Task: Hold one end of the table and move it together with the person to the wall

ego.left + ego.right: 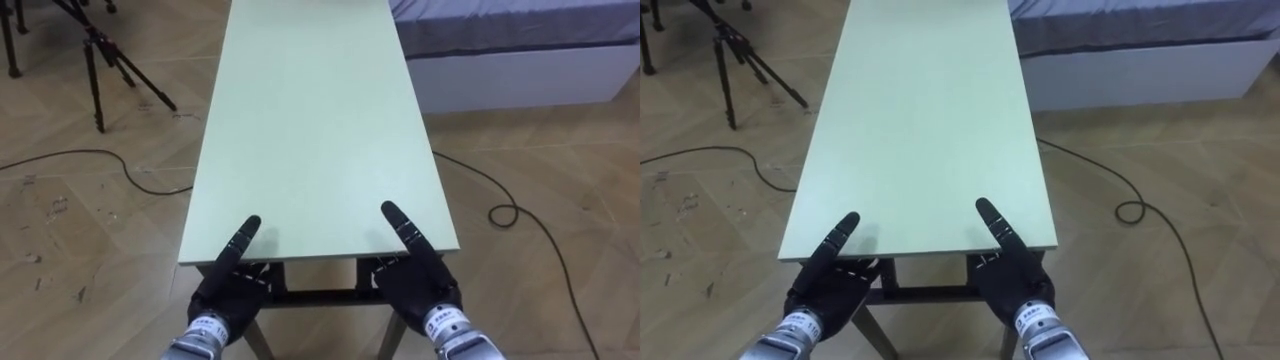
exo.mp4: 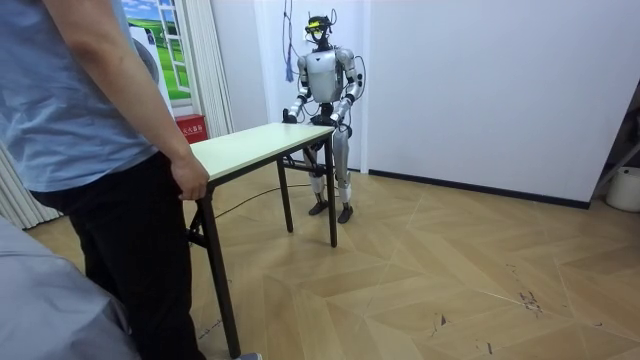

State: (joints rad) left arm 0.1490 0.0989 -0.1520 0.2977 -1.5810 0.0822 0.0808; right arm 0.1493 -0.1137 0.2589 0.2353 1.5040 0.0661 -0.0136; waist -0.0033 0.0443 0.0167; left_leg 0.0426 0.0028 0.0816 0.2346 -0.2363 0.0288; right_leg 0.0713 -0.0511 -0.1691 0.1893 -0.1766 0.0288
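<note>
Left eye view: pale green table (image 1: pixel 310 120) ran lengthwise away from the robot. Left hand (image 1: pixel 225 290) and right hand (image 1: pixel 415 280) each was open at its near short edge, thumb over the top, the rest below. Tripod (image 1: pixel 100 60) and floor cable (image 1: pixel 90 160) to the left, bed (image 1: pixel 520 50) to the right.

Right eye view: same open hands, nothing further.

Room view: robot stood upright at the table's far end by a white wall. A person (image 2: pixel 90 150) held the near end, one hand (image 2: pixel 188 180) on its corner. All table legs were on the floor.
</note>
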